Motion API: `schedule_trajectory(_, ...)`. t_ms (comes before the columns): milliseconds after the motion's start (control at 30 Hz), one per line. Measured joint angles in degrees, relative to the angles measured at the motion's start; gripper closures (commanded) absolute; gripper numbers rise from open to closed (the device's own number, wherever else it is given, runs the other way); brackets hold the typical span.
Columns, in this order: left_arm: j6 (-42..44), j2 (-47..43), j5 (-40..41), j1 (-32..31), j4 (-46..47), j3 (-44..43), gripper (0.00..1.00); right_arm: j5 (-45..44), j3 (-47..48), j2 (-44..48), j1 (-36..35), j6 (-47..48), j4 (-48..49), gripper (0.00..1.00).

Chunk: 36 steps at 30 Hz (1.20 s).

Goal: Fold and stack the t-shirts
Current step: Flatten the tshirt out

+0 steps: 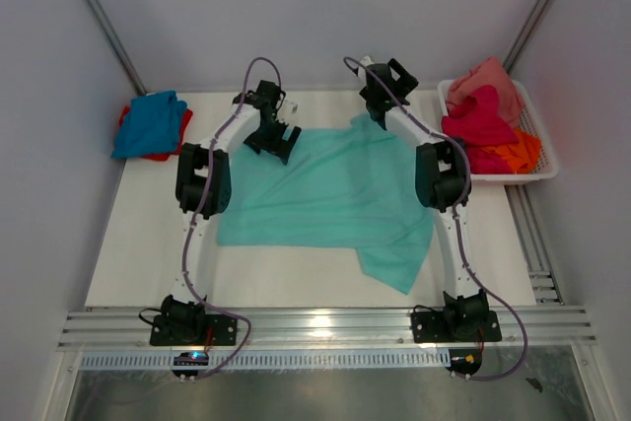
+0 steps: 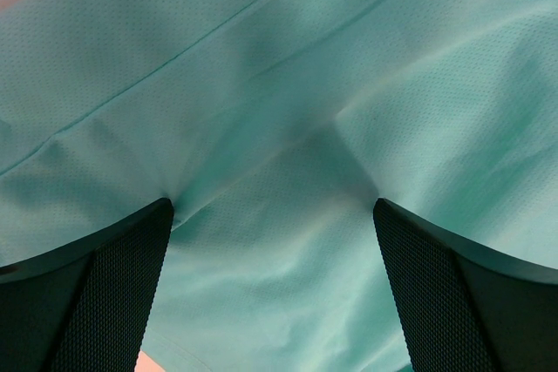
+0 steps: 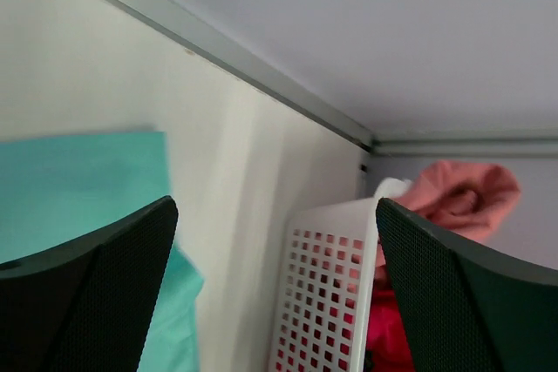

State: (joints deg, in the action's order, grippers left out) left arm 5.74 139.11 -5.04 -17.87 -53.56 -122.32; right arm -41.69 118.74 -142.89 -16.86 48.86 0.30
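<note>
The large mint-teal t-shirt [image 1: 330, 194] lies spread flat mid-table, one corner trailing toward the near right. My left gripper [image 1: 277, 138] is open at the shirt's far left edge; in the left wrist view [image 2: 272, 211] the wide-apart fingers [image 2: 105, 294] press onto the teal cloth [image 2: 288, 111], which creases between them. My right gripper [image 1: 379, 101] is open and empty above the shirt's far right corner; its wrist view [image 3: 275, 211] shows the teal edge [image 3: 78, 180] at the left. A blue t-shirt [image 1: 150, 122] lies on a red one [image 1: 158, 154] at the far left.
A white mesh basket [image 1: 544, 150] at the far right holds salmon pink [image 1: 488, 81], magenta [image 1: 478, 123] and orange [image 1: 518, 153] t-shirts; it also shows in the right wrist view [image 3: 327, 276]. A metal rail [image 1: 325, 322] runs along the near edge. Walls enclose the table.
</note>
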Motion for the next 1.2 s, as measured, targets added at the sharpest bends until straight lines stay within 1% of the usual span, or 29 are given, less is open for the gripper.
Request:
schedule_trajectory(100,0.1,0.0,0.1,0.0,-1.6,-1.4,0.01,17.0,0.7,8.7,0.3,-11.7,-15.8,0.01)
schedule_trajectory(200,0.2,0.0,0.7,0.0,-3.0,-5.9,0.01,32.9,-1.3,18.9,0.5,-18.4,-25.6,0.01)
schedule_trajectory(333,0.2,-0.2,1.7,0.3,-1.6,-11.5,0.01,45.7,-7.1,28.0,0.9,-22.7,-32.3,0.01)
schedule_trajectory(433,0.2,-1.1,3.5,0.9,0.4,-12.2,0.01,52.6,-16.0,30.4,2.3,-24.3,-34.9,0.01)
schedule_trajectory(567,-2.1,-1.5,7.1,2.2,2.2,-12.1,0.01,55.1,-28.7,29.3,4.4,-25.4,-38.0,0.01)
schedule_trajectory(633,-2.9,-1.5,9.3,2.8,2.8,-11.7,0.01,54.5,-32.2,28.9,4.9,-26.7,-39.2,0.01)
schedule_trajectory(700,-3.6,-1.7,10.9,3.2,3.5,-10.4,0.01,53.7,-32.6,28.8,4.9,-27.9,-39.7,0.01)
schedule_trajectory(900,-4.2,-1.7,14.4,3.5,3.4,-5.4,0.01,53.2,-30.9,28.9,4.6,-29.8,-36.9,0.0)
schedule_trajectory(1200,-3.9,-1.4,15.2,3.5,3.3,-5.1,0.01,53.7,-29.0,28.4,4.3,-31.0,-36.3,0.01)
